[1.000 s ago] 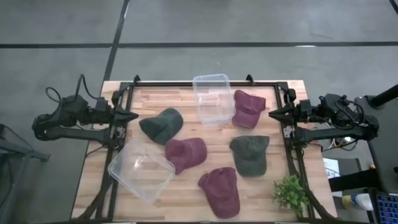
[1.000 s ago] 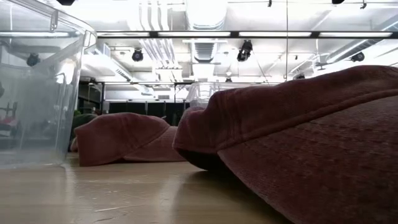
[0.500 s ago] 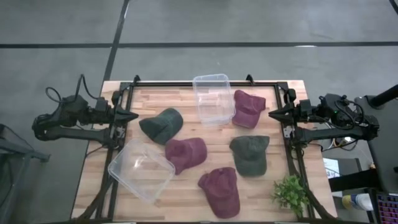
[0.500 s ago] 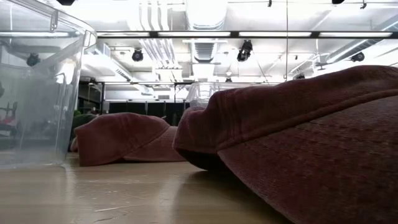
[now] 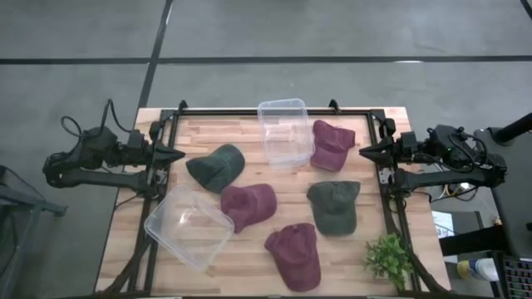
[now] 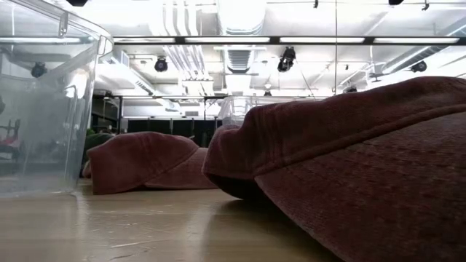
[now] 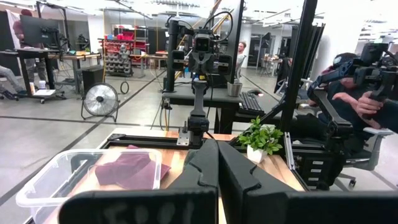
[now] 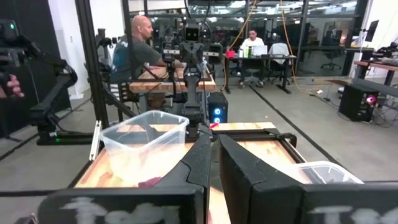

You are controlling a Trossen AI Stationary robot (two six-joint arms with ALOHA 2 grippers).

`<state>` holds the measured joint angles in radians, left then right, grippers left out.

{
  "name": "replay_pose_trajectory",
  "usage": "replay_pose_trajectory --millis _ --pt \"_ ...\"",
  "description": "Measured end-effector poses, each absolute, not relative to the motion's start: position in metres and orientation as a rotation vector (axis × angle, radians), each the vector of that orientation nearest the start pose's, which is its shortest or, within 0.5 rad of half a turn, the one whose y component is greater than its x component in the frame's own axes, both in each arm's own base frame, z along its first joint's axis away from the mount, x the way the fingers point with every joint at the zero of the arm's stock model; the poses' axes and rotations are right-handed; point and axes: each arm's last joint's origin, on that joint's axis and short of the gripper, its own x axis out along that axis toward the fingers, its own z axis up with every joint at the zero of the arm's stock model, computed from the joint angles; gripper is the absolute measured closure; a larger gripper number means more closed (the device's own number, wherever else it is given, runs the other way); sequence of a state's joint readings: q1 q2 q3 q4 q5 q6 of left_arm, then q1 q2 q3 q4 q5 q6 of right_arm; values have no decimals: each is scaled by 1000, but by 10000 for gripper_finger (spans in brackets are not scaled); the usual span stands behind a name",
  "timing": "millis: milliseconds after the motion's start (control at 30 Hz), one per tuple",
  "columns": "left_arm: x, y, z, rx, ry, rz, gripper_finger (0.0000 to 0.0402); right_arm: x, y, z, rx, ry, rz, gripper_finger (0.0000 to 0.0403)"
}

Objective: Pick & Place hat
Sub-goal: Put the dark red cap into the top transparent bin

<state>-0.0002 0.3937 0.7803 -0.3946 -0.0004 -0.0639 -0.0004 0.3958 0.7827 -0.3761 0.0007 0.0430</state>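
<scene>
Five hats lie crown-up on the wooden table in the high view: a dark green hat [image 5: 214, 167], a maroon hat [image 5: 248, 204], a maroon hat [image 5: 295, 254] near the front edge, a dark green hat [image 5: 334, 205] and a maroon hat [image 5: 332, 144] beside the far bin. The low view shows the front maroon hat [image 6: 349, 167] close up and the middle maroon hat [image 6: 142, 164] behind it. My left gripper [image 5: 179, 154] [image 7: 217, 155] waits shut at the left edge. My right gripper [image 5: 362, 152] [image 8: 214, 148] waits shut at the right edge. Neither touches a hat.
A clear bin [image 5: 283, 131] stands at the far middle and another clear bin [image 5: 189, 226] [image 6: 44, 109] near the left front. A small potted plant [image 5: 389, 257] [image 7: 262, 138] sits at the right front corner. Black frame rails run along both sides. People sit in the room beyond.
</scene>
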Motion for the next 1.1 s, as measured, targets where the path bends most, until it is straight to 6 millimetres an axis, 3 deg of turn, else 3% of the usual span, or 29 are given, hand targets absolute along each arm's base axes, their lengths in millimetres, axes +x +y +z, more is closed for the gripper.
replay_pose_trajectory --millis 333,500,700,967,1100 --pt "80 1 355 -72 -24 31 401 85 1 368 77 -137 26 375" --pt "96 1 331 -189 90 54 401 111 1 345 169 64 21 375" --pt "92 1 308 -295 254 80 401 140 0 319 268 295 -38 375" --pt "62 2 323 -231 199 79 401 145 0 299 385 637 -126 375" --pt "51 2 324 -195 163 72 401 143 0 302 395 740 -149 375"
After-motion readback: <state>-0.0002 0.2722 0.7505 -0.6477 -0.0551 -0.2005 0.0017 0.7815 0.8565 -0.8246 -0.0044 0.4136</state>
